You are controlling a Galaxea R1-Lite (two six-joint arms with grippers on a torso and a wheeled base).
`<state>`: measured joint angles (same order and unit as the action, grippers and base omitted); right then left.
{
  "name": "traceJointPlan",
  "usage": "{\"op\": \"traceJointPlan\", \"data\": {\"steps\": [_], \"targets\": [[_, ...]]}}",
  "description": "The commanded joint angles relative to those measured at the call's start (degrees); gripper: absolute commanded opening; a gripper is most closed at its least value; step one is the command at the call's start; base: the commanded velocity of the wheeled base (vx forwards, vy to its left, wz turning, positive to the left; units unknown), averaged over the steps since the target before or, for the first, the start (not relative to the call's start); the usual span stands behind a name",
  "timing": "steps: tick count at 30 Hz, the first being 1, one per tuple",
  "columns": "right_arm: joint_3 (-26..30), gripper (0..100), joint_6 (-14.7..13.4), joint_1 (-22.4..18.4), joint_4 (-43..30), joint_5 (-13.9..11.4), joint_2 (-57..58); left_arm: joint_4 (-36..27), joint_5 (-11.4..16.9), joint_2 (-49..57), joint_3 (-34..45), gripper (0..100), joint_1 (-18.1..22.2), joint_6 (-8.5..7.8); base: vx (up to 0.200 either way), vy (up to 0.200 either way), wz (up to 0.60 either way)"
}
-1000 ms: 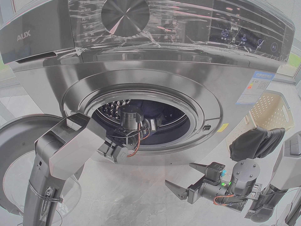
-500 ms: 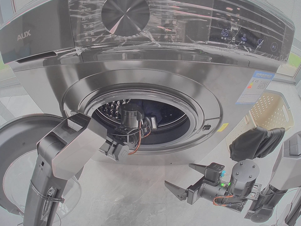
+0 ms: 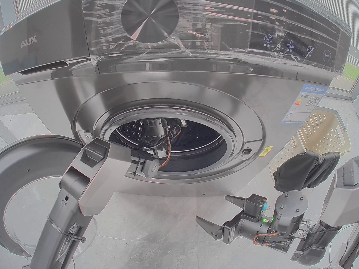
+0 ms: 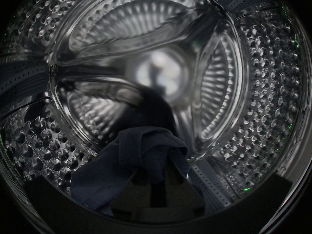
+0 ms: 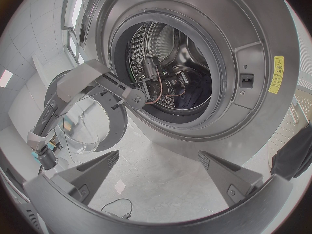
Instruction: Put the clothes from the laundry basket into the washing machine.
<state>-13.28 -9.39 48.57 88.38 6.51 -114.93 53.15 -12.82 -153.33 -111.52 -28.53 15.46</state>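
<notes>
Holding navy garment [image 4: 107, 176] inside washing machine drum [image 4: 266, 82], left claw [image 4: 156, 179] pinching it, right claw [image 3: 212, 207] spread.

Under the right gripper [image 3: 211, 207] I see a pale grey, marbled tile floor [image 3: 149, 225], with a thin cable [image 5: 117, 202] lying on it nearby. Well beyond the gripper stand white tiled walls [image 5: 32, 30] and bright windows [image 5: 74, 15].
</notes>
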Motion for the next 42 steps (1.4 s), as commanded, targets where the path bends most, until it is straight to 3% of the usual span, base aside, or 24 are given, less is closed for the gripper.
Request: {"op": "traceJointPlan", "data": {"steps": [1, 5, 6, 12, 19, 27, 35, 37, 42], "targets": [[0.0, 100, -0.02, 0.04, 0.04, -0.01, -0.12, 0.37, -0.8, -4.52, -3.07, 0, 0.84, -0.08, 0.0, 0.0, 0.0], [0.0, 100, -0.02, 0.04, 0.04, -0.01, -0.12, -0.24, -0.8, -4.25, -3.07, 0, 0.84, -0.08, 0.0, 0.0, 0.0], [0.0, 100, -0.11, 0.04, 0.04, -0.01, -0.12, -0.42, -0.8, -4.17, -3.07, 100, 0.84, -0.08, 0.0, 0.0, 0.0], [0.0, 100, -0.19, 0.04, 0.04, -0.01, -0.12, -0.59, -0.89, -1.97, -1.6, 100, 0.23, 0.27, 0.0, 0.0, 0.0], [0.0, 100, -0.19, 0.04, 0.04, -0.01, -0.12, -0.33, -0.1, 7.35, 15.02, 100, -2.06, 0.1, 0.0, 0.0, 0.0], [0.09, 100, -0.19, 0.04, 0.04, -0.01, -0.03, 0.64, 4.74, 17.1, 33.91, 100, -6.81, -0.52, 0.0, 0.0, 0.0], [0.8, 100, -0.28, 0.04, 0.04, -0.01, -0.03, 9.95, 5.09, 20.0, 46.13, 100, -8.3, -6.67, 0.0, 0.0, 0.0], [1.15, 100, -0.28, 0.04, 0.04, -0.01, 0.15, 11.54, 5.09, 22.73, 52.72, 100, -8.92, -8.16, 0.0, 0.0, 0.0], [2.64, 100, -0.28, 0.04, 0.04, -0.18, 1.11, 14.96, 6.58, 30.29, 65.82, 100, -12.43, -7.55, 0.0, 0.0, 0.0]]}}
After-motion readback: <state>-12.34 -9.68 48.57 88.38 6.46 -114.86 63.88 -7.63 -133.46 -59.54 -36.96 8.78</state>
